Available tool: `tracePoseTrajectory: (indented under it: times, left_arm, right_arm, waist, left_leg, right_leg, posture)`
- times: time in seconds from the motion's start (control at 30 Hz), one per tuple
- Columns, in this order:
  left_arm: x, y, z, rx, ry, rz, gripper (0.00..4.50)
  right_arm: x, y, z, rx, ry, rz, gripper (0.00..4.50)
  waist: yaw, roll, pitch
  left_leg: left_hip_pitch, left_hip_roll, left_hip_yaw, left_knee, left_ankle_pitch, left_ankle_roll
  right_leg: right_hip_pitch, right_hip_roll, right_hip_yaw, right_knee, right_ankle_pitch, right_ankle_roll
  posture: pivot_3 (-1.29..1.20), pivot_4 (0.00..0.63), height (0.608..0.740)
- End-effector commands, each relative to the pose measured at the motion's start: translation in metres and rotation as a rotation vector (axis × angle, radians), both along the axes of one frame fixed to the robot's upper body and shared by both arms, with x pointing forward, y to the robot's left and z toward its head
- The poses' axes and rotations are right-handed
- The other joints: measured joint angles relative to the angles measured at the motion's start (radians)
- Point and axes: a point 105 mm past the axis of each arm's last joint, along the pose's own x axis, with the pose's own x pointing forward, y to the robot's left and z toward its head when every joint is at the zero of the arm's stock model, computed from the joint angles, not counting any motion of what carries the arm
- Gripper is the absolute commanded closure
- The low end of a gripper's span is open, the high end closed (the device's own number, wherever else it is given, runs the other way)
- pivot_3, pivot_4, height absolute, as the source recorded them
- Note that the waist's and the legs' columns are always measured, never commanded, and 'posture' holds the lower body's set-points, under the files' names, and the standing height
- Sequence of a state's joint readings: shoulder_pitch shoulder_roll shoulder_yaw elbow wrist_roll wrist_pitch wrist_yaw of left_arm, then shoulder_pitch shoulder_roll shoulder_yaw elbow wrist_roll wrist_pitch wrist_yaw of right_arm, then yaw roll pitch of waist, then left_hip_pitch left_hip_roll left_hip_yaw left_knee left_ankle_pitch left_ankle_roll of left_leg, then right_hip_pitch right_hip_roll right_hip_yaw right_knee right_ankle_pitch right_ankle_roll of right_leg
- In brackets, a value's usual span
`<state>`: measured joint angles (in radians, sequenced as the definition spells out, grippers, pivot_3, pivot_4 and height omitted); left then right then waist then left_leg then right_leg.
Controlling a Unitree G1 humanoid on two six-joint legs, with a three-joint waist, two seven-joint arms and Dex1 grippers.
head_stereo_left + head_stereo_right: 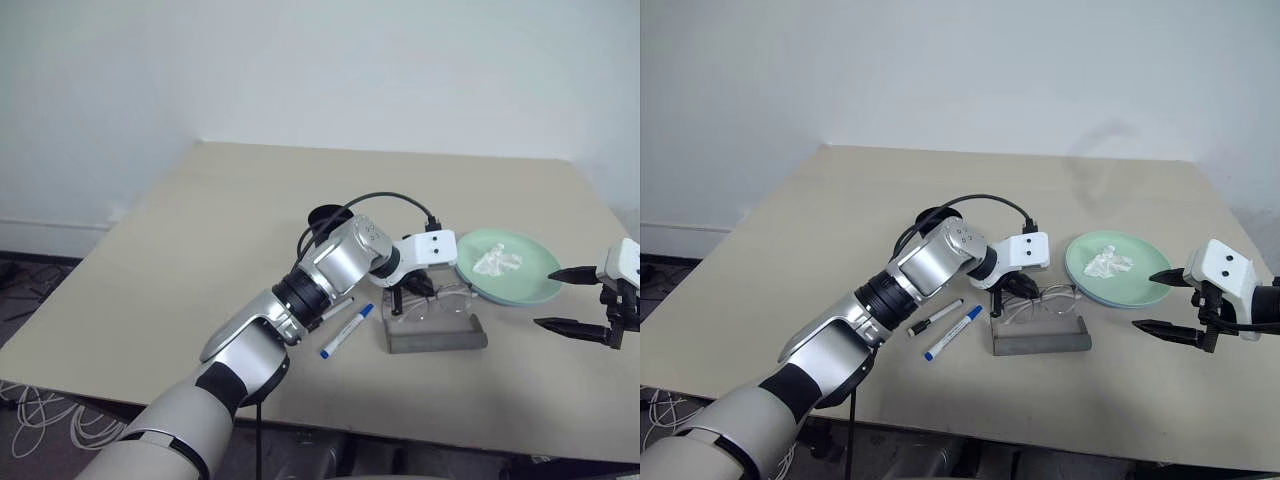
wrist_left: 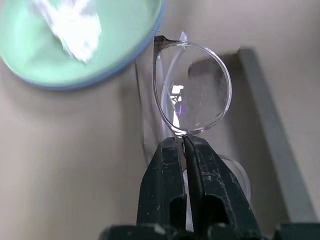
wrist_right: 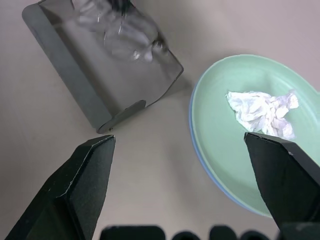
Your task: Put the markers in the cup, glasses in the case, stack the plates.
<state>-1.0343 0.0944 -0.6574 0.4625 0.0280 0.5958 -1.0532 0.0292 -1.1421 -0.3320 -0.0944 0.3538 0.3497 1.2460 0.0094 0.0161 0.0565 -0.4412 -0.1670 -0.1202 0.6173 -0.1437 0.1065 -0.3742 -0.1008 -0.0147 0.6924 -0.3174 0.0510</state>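
Left end effector [image 2: 186, 150] is pinching the wire-framed glasses [image 2: 192, 90] by the bridge, right over the grey case [image 1: 436, 338] at frame center. Right end effector [image 1: 566, 298] sits spread wide at the right edge, near the mint plate [image 1: 520, 275] holding a crumpled tissue [image 1: 497, 262]. Both markers [image 1: 346, 330] lie on the counter [image 1: 200, 230] left of the case.

Two slim white markers [image 1: 945, 327], one black-capped, one blue-capped; two stacked round plates [image 1: 1118, 270], mint green over light blue; one black plastic cup [image 1: 327, 217]; one wire-framed glasses [image 2: 192, 89]; one grey rectangular case [image 1: 1040, 341]; one crumpled white tissue [image 1: 1107, 263].
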Motion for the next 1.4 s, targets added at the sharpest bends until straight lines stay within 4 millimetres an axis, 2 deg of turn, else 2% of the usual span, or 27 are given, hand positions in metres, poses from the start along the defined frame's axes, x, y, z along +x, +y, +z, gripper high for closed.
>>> tracePoseTrajectory:
  times: [0.03,0.5,0.7,0.73,0.77,1.03,1.1,1.27,1.33,1.4]
  left_arm:
    - [0.001,-0.005,0.008,-0.024,-0.04,-0.015,4.46]
    - [-0.024,-0.008,-0.011,0.053,0.006,-0.088,4.46]
    - [-0.025,-0.011,-0.007,0.048,0.008,-0.083,4.46]
    - [-0.022,-0.011,-0.003,0.041,-0.001,-0.075,4.02]
    - [-0.019,-0.011,0.0,0.034,-0.012,-0.066,3.83]
    - [-0.003,-0.013,0.022,-0.02,-0.082,-0.033,1.09]
    - [0.001,-0.015,0.04,-0.061,-0.102,-0.023,0.38]
    - [0.015,-0.015,0.077,-0.153,-0.153,0.011,0.38]
    - [0.029,-0.01,0.08,-0.158,-0.191,0.06,0.38]
    - [0.038,-0.007,0.077,-0.152,-0.237,0.083,0.99]
  right_arm:
    - [0.003,0.007,0.009,0.009,-0.046,0.019,0.0]
    - [0.006,0.015,0.009,0.024,-0.063,0.023,0.0]
    - [0.009,0.017,0.009,0.028,-0.069,0.024,0.0]
    - [0.01,0.017,0.009,0.03,-0.071,0.024,0.0]
    - [0.01,0.017,0.009,0.03,-0.073,0.024,0.0]
    - [0.013,0.018,0.009,0.032,-0.083,0.026,0.0]
    - [0.013,0.018,0.009,0.031,-0.085,0.025,0.0]
    - [0.015,0.016,0.01,0.023,-0.091,0.024,0.0]
    - [0.016,0.017,0.012,0.021,-0.098,0.026,0.0]
    - [0.018,0.016,0.014,0.019,-0.104,0.028,0.0]
  waist:
    - [0.0,0.0,0.0]
    - [0.0,0.0,0.0]
    - [0.0,0.0,0.0]
    - [0.0,0.0,0.0]
    - [0.0,0.0,0.0]
    - [0.0,0.0,0.0]
    - [0.0,0.0,0.0]
    - [0.0,0.0,0.0]
    - [0.0,0.0,0.0]
    - [0.0,0.0,0.0]
  left_leg:
    - [0.0,0.0,0.0,0.0,0.0,0.0]
    - [-0.001,0.0,0.0,0.002,0.0,0.0]
    - [-0.001,0.0,0.0,0.002,0.0,0.0]
    - [-0.001,0.0,0.0,0.002,0.0,0.0]
    - [-0.001,0.0,0.0,0.002,0.0,0.0]
    - [-0.001,0.0,0.0,0.002,0.0,0.0]
    - [-0.001,0.0,0.0,0.002,0.0,0.0]
    - [-0.002,0.0,0.0,0.002,0.0,0.0]
    - [-0.001,0.0,0.0,0.002,0.0,0.0]
    - [-0.001,0.0,0.0,0.002,0.0,0.0]
  right_leg:
    - [0.0,0.0,0.0,0.0,0.0,0.0]
    - [0.001,0.0,0.0,0.0,0.001,0.001]
    - [0.001,0.0,0.0,0.0,0.001,0.001]
    - [0.001,0.0,0.0,0.0,0.001,0.001]
    - [0.001,0.0,0.0,0.0,0.001,0.001]
    - [0.001,0.0,0.0,0.0,0.001,0.001]
    - [0.001,0.0,0.0,0.0,0.001,0.001]
    - [0.0,0.0,-0.001,0.0,0.001,0.001]
    - [0.0,0.0,0.0,0.0,0.001,0.001]
    - [0.0,0.0,0.0,0.0,0.001,0.001]
  posture:
    - [0.0,0.0,0.722]
    - [0.0,0.0,0.722]
    - [0.0,0.0,0.722]
    - [0.0,0.0,0.722]
    - [0.0,0.0,0.722]
    - [0.0,0.0,0.722]
    - [0.0,0.0,0.722]
    - [0.0,0.0,0.722]
    - [0.0,0.0,0.722]
    - [0.0,0.0,0.722]
